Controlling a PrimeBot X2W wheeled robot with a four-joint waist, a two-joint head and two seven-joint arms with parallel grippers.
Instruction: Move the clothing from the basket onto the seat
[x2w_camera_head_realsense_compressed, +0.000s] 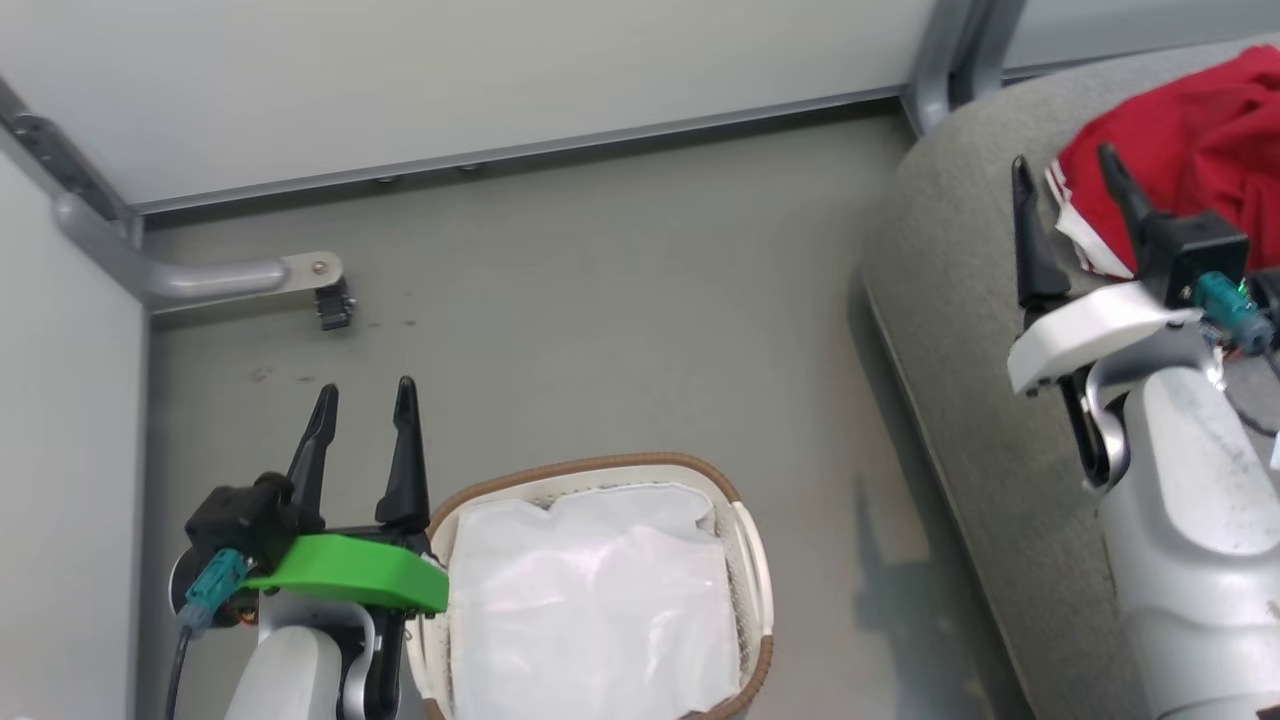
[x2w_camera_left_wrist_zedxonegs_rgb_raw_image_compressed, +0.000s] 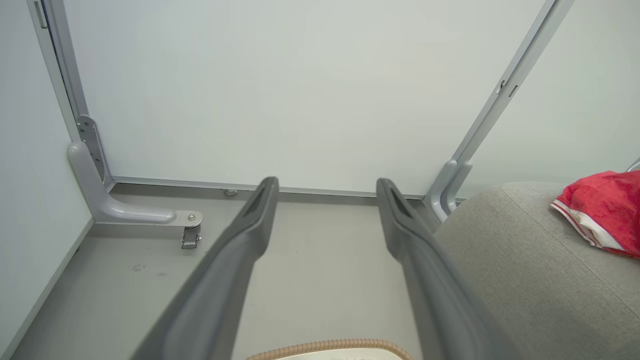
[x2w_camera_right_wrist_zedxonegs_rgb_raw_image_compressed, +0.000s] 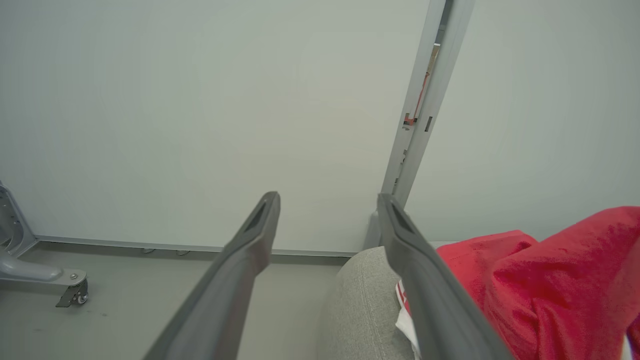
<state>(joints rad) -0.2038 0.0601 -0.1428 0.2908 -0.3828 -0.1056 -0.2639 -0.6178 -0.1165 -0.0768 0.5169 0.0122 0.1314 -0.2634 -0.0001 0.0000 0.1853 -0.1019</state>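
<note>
The red clothing (x2w_camera_head_realsense_compressed: 1190, 165) with white stripe trim lies bunched on the grey seat (x2w_camera_head_realsense_compressed: 960, 330) at the upper right; the same clothing (x2w_camera_left_wrist_zedxonegs_rgb_raw_image_compressed: 602, 210) (x2w_camera_right_wrist_zedxonegs_rgb_raw_image_compressed: 550, 295) rests on the seat (x2w_camera_left_wrist_zedxonegs_rgb_raw_image_compressed: 525, 280) (x2w_camera_right_wrist_zedxonegs_rgb_raw_image_compressed: 360, 305) in both wrist views. On the floor at the bottom middle stands the white basket (x2w_camera_head_realsense_compressed: 745, 560) with its brown rim, holding just its white cloth liner (x2w_camera_head_realsense_compressed: 590, 610). My left gripper (x2w_camera_head_realsense_compressed: 362, 402) (x2w_camera_left_wrist_zedxonegs_rgb_raw_image_compressed: 326, 187) is open and holds nothing, just left of the basket. Above the seat's edge my right gripper (x2w_camera_head_realsense_compressed: 1065, 170) (x2w_camera_right_wrist_zedxonegs_rgb_raw_image_compressed: 327, 200) is open beside the clothing, with nothing between its fingers.
Pale wall panels with grey metal frames close off the back and left. A grey frame foot with a small caster (x2w_camera_head_realsense_compressed: 333, 303) sits on the floor at the left. A grey upright post (x2w_camera_head_realsense_compressed: 950, 60) stands behind the seat. Bare grey floor (x2w_camera_head_realsense_compressed: 600, 320) lies between basket and wall.
</note>
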